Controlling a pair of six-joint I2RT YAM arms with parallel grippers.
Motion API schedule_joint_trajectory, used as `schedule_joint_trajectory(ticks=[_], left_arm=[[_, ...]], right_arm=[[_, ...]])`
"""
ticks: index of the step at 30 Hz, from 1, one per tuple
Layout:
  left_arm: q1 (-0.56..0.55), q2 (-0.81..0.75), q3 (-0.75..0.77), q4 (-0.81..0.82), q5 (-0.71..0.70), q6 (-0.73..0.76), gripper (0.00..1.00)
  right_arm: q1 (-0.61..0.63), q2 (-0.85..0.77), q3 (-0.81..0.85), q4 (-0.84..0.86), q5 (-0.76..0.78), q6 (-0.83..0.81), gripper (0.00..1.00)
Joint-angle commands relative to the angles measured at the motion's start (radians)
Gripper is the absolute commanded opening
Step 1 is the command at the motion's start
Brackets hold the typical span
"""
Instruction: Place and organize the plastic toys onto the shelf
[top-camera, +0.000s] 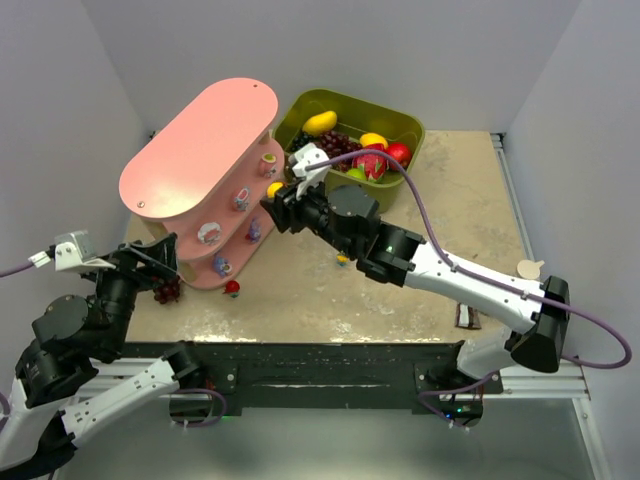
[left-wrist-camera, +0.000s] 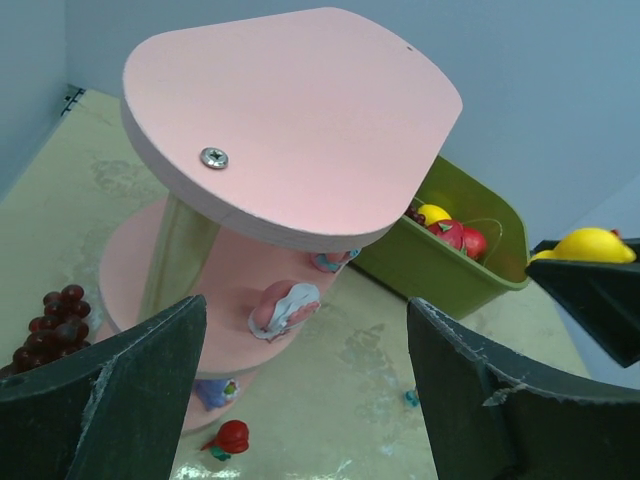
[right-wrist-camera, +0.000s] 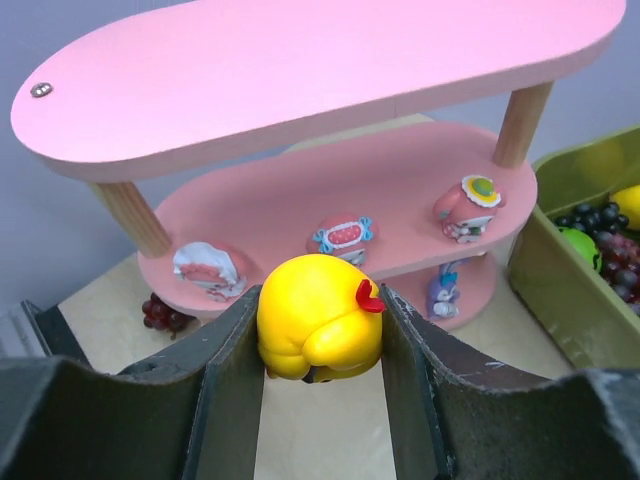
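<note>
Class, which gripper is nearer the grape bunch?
Left. The left gripper hovers right beside the grapes at the shelf's end; the right gripper is farther off, along the shelf's front.

The beige, scuffed worktop (top-camera: 440, 200) is carrying a tall pink shelf (top-camera: 200, 145), which is standing at the far left. A green bin (top-camera: 405, 125) is sitting just beside the shelf's far right end. A dark red grape bunch (top-camera: 166, 291) is lying by the shelf's near left end. A red toy (top-camera: 232, 288) is resting just in front of the bottom board, and a tiny blue and yellow toy (top-camera: 343, 260) is lying further right. A pale round disc (top-camera: 527, 268) is sitting at the right edge, with a dark flat piece (top-camera: 467, 318) near the front edge.
</note>
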Motion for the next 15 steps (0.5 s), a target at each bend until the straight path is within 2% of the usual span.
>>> schedule_joint_trajectory(ticks=[1,7,15], left_arm=[[0.001,0.012,0.019,-0.047,-0.060,-0.031,0.85],[0.002,-0.005,-0.007,-0.056,-0.043,-0.037,0.85],[0.002,-0.010,-0.055,-0.061,0.003,-0.080,0.85]], right_arm=[[-0.008,0.028,0.159,-0.188,-0.100,-0.084,0.14],[-0.008,0.075,0.279,-0.169,-0.115,-0.222,0.15],[-0.025,0.254,0.498,-0.200,-0.137,-0.287,0.17]])
